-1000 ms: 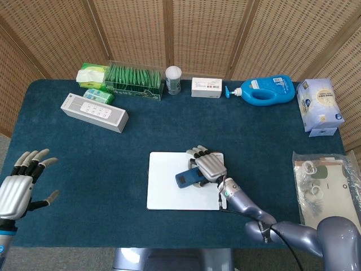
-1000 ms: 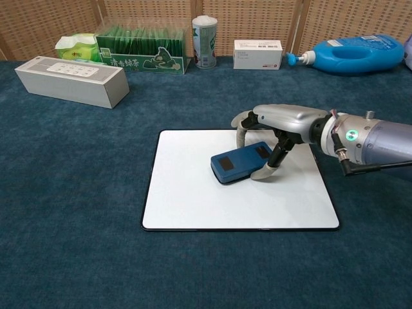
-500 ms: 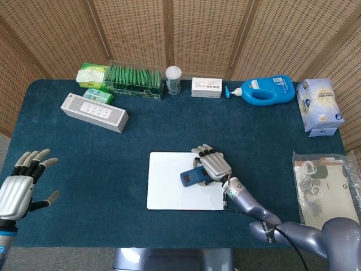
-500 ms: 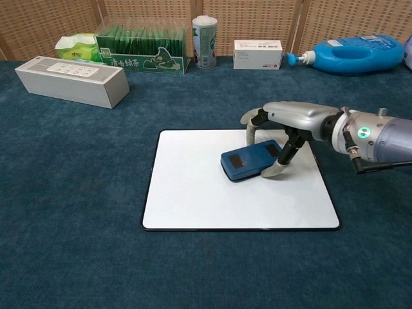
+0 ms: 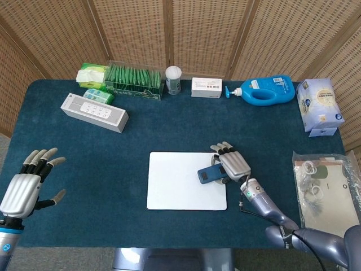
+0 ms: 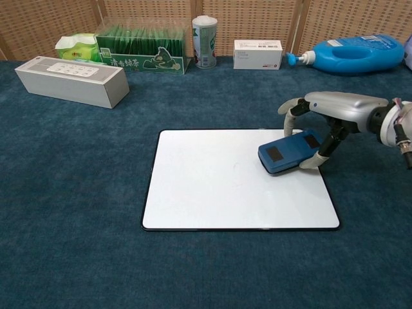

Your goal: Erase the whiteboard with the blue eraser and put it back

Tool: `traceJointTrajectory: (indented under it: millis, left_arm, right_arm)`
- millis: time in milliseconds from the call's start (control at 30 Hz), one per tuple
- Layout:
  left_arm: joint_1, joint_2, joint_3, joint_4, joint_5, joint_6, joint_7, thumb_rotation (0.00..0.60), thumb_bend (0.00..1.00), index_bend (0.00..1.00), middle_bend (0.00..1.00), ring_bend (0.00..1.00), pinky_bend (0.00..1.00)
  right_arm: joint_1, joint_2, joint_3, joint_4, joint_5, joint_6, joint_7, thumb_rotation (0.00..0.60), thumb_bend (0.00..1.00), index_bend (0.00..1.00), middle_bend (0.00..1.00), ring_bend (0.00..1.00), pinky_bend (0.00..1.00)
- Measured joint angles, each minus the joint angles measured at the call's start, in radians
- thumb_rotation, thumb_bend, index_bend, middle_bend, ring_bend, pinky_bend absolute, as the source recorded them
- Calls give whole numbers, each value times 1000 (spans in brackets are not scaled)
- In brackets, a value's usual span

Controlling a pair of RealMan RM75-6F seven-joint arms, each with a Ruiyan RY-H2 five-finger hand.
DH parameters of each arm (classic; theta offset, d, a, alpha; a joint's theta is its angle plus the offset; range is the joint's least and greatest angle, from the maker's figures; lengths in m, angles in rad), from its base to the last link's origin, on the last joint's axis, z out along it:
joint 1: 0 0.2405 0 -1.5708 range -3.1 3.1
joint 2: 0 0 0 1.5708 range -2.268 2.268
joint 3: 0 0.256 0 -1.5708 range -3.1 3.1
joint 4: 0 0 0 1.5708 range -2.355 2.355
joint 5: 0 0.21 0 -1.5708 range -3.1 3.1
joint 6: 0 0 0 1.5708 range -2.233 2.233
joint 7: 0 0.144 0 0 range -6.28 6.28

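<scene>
The blue eraser [image 6: 288, 152] sits on the right edge of the whiteboard [image 6: 212, 187], near its upper right corner, lying flat with its long axis running roughly left-right and tilted a bit — the far right end angles away from the camera in the chest view, and the left end with the dark patch points toward the middle of the board. The right hand [image 6: 325, 112] arches over the eraser's right end and grips it, fingers curled down behind it and the thumb [image 6: 313, 161] pressed against the near side. The left hand [image 5: 25, 183] hovers at the left edge of the table, holding nothing, fingers spread. The whiteboard looks clean white and lies on a dark blue carpet-like tabletop [image 5: 113, 164]; a woven wicker screen [image 5: 169, 31] stands behind. Along the back edge: a grey power strip box [image 5: 94, 112], green tissue packs [image 5: 93, 75], a green packet box [image 5: 134, 80], a small white can [image 5: 173, 79], a white carton [image 5: 207, 87], a blue bottle [image 5: 267, 90] on its side and a tissue pack [image 5: 320, 105]; a plastic bag [image 5: 324, 183] lies at the right. Compared with a second ago, the eraser and right hand have slid from the board's centre over to its right edge — the left hand has shifted slightly too.
</scene>
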Motion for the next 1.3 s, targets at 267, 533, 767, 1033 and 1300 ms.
traceJointTrajectory:
  millis: [267, 533, 767, 1033, 1300]
  left_arm:
    - [-5, -8, 0, 5, -2, -7, -4, 600, 322, 201, 94, 43, 0]
    - [-2, -7, 2, 20, -7, -6, -25, 600, 323, 201, 93, 43, 0]
    - [1, -9, 6, 37, -3, -4, -46, 600, 323, 201, 92, 43, 0]
    - [3, -5, 7, 34, 0, 1, -43, 600, 323, 201, 93, 43, 0]
    - [-6, -11, 4, 21, 9, -5, -26, 600, 322, 201, 92, 43, 0]
  right_arm:
    - [13, 19, 17, -77, 8, 3, -43, 600, 149, 763, 124, 0, 0]
    - [46, -43, 16, -80, 61, -31, -112, 600, 151, 763, 125, 0, 0]
    - [73, -103, 14, -42, 107, -51, -159, 600, 150, 763, 125, 0, 0]
    - [58, -76, 15, -28, 121, -41, -141, 600, 152, 764, 125, 0, 0]
    - [27, -9, 10, -36, 116, -10, -129, 600, 151, 764, 126, 0, 0]
